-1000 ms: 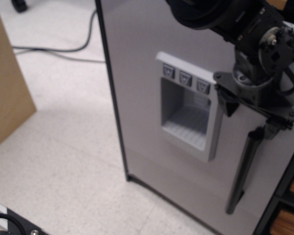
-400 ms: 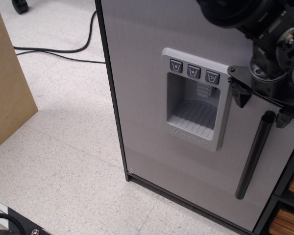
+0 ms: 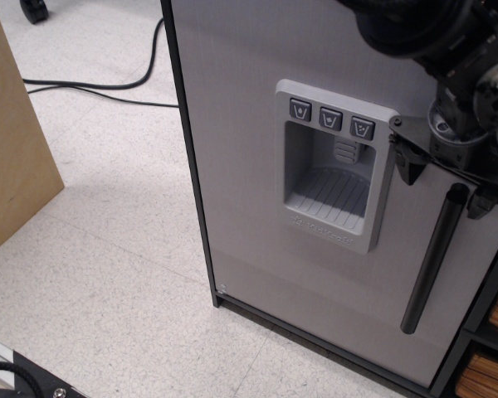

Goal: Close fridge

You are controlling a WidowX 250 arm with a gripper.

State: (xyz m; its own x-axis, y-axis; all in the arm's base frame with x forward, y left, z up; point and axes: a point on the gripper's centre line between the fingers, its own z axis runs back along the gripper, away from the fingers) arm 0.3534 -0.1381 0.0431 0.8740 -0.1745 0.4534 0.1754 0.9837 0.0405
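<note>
Fridge point(image 3: 249, 166) door looks flush, likely shut; pincer point(image 3: 444, 174) at frame right, spread open astride handle point(image 3: 432, 257) top, pressing door home.

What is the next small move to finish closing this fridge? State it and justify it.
Probably a short final push on the door, then release. The door already looks flush with the fridge's black edge, and the gripper sits at the top of the bar handle, so little travel seems left.
</note>
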